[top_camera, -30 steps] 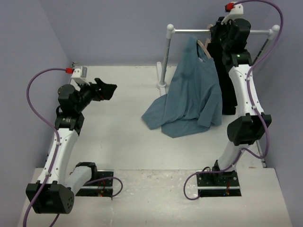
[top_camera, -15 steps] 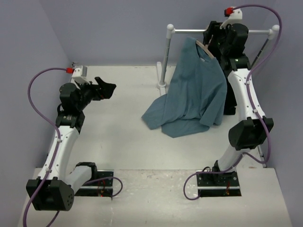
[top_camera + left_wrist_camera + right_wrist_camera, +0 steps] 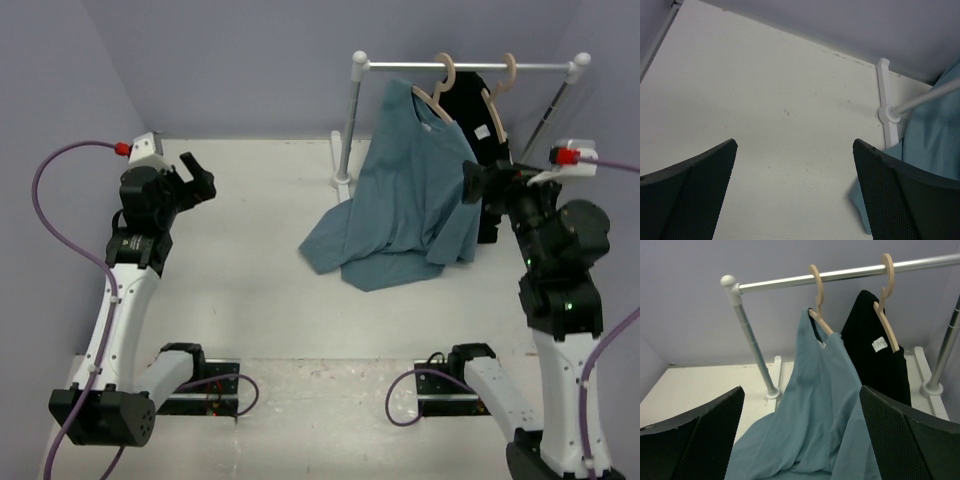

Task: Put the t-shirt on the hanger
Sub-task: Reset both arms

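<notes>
Right arm's backed way off the rail since a second ago. The right claw now sits by the right edge of the t-shirt, fingers spread wide, gripping nothing. Same for the left claw, wide open and empty over the left of the tabletop. That t-shirt hangs from the hanger on the rail, hem pooled on the tabletop, black garment just beside it.

The t-shirt is covering most of the hanger, and the lower frame edge is cropping its hem.
</notes>
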Robot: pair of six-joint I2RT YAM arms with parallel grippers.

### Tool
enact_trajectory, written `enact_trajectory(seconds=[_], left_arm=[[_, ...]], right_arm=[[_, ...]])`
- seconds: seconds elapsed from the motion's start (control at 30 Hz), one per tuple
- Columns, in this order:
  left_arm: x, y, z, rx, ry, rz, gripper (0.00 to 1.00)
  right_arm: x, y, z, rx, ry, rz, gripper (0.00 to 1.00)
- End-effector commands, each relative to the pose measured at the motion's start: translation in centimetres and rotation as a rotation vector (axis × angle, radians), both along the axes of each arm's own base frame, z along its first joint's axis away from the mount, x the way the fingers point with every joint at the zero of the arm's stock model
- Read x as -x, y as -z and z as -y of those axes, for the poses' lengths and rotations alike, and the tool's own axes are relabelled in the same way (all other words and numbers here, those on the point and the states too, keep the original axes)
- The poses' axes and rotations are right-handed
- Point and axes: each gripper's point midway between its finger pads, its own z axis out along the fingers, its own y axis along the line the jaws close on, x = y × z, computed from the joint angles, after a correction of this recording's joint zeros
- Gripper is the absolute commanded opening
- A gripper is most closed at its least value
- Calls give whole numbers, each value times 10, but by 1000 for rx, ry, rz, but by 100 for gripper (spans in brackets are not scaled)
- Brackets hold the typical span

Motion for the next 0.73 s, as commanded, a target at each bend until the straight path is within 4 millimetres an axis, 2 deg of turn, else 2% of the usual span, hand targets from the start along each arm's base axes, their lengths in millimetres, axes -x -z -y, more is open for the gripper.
enact_trajectory(seconds=[0.0, 0.13, 0.33, 0.5, 0.7], left_arm=[[14, -18, 13, -121, 69, 38, 100], [25, -9, 33, -179, 168, 52, 100], [35, -5, 35, -240, 142, 72, 100], [33, 3, 34, -244, 130, 62, 100], [35, 3, 31, -255, 111, 62, 100]], right_arm=[[39, 55, -18, -16, -104, -70, 99], [61, 73, -20, -53, -105, -67, 99], [74, 113, -16, -78, -83, -145, 99], [77, 125, -7, -66, -34, -172, 99], [76, 127, -5, -62, -26, -175, 99]])
